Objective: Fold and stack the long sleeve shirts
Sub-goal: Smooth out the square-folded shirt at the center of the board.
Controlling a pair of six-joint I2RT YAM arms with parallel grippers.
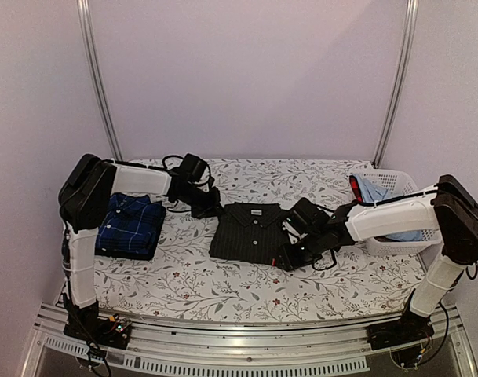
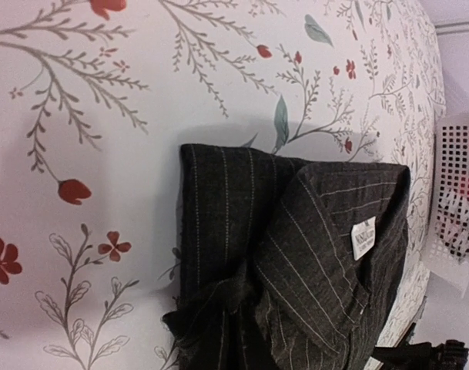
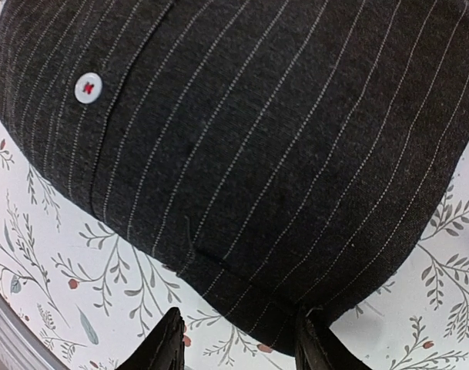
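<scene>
Just ahead of my right gripper [image 3: 238,316], its jaws parted, lies the black pinstriped shirt [image 3: 257,139]; whether my left gripper [image 1: 201,201] at its shoulder grips, I cannot tell.

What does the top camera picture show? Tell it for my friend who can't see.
A folded black pinstriped shirt lies mid-table on a flowery cloth, the left gripper at its top-left corner and the right gripper by its lower right edge. A folded navy checked shirt sits to its left, a white basket far right.
</scene>
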